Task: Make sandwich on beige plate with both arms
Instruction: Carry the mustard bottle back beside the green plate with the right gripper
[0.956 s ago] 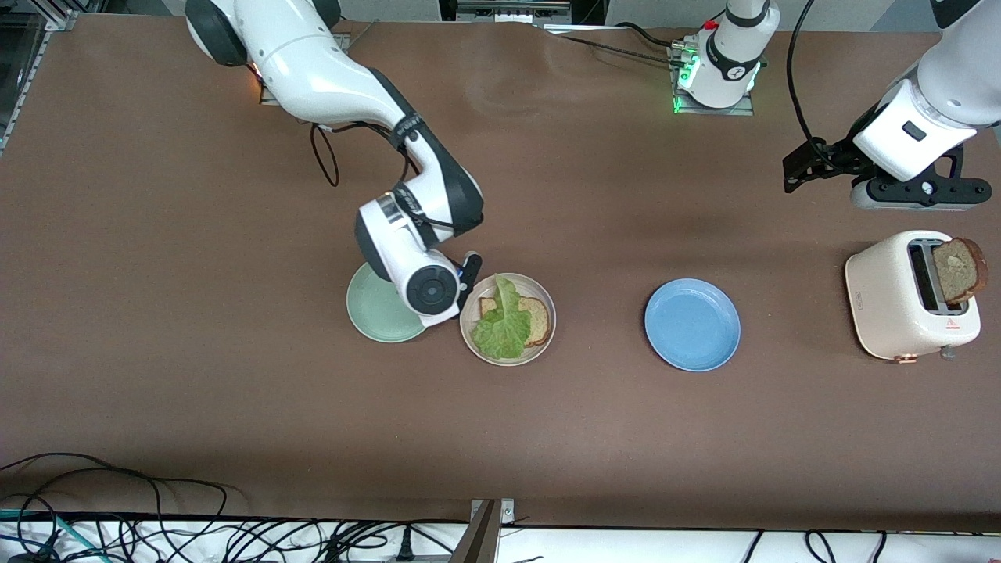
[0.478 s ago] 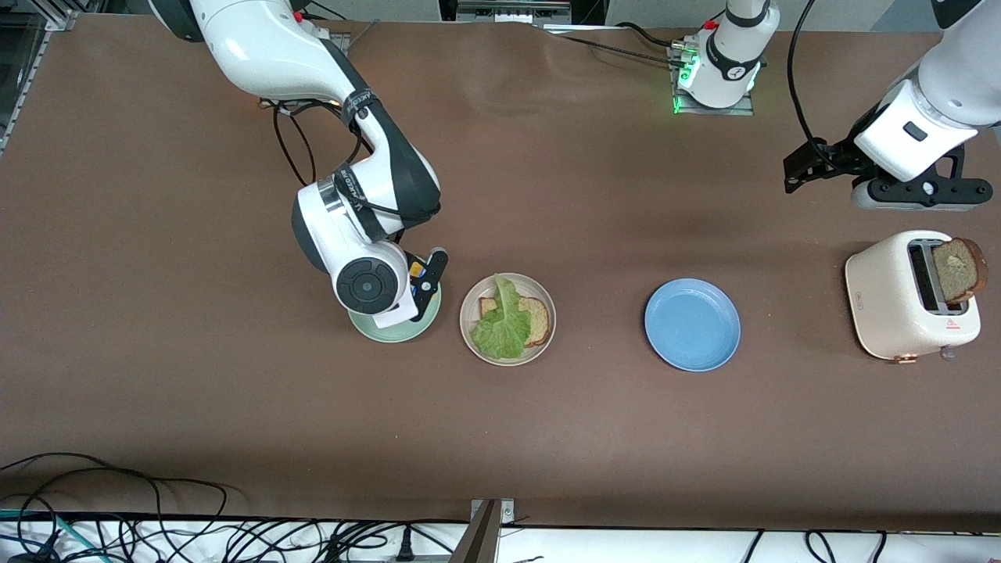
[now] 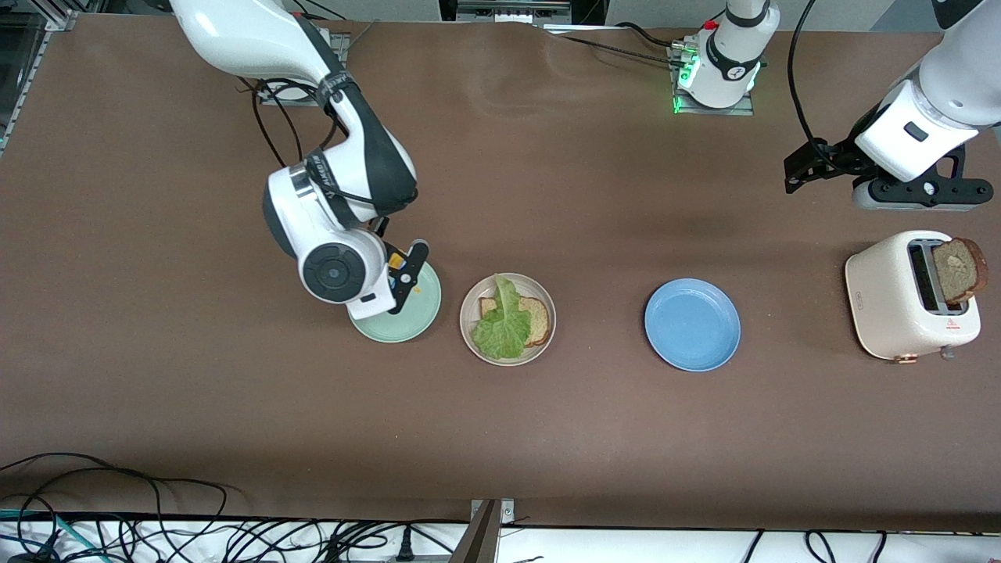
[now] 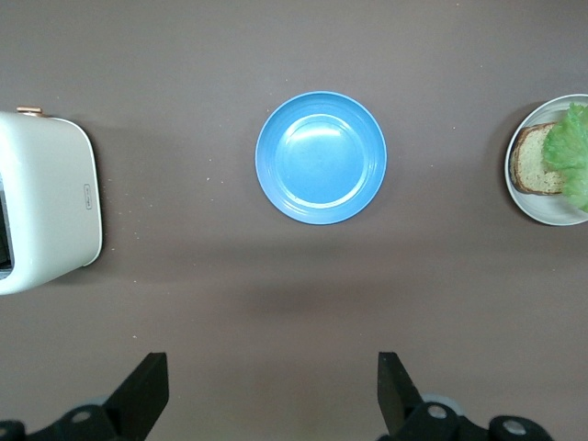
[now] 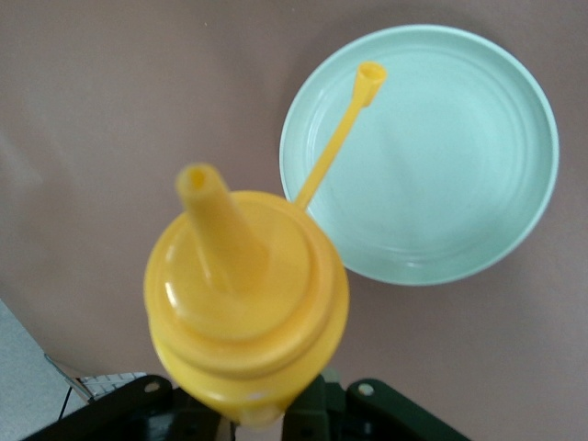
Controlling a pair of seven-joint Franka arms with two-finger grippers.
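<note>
Clamped around a yellow squeeze bottle (image 5: 246,308), the right gripper's (image 3: 395,277) fingers are holding it over the mint-green plate (image 3: 414,317), which is lying just beside the beige plate (image 3: 543,340), toward the right arm's end of the table. The bottle's cap is dangling open on its strap, nozzle bare.

On the beige plate a bread slice (image 3: 535,319) is lying under a ruffled lettuce leaf (image 3: 502,327), so the sandwich is looking only half built. The second bread slice (image 3: 958,270) is sticking up out of the toaster (image 3: 891,301), well apart from the beige plate, toward the left arm's end, with the blue plate (image 3: 692,324) lying between them.

The left gripper (image 4: 272,390) is hanging over bare table near the toaster, fingers spread apart and carrying nothing, apparently waiting.

What is worrying me is the open nozzle: if the right gripper is squeezing too hard or tipping the bottle, sauce could be dripping onto the mint-green plate or the table. A soft bottle could also be slipping in that grip.
</note>
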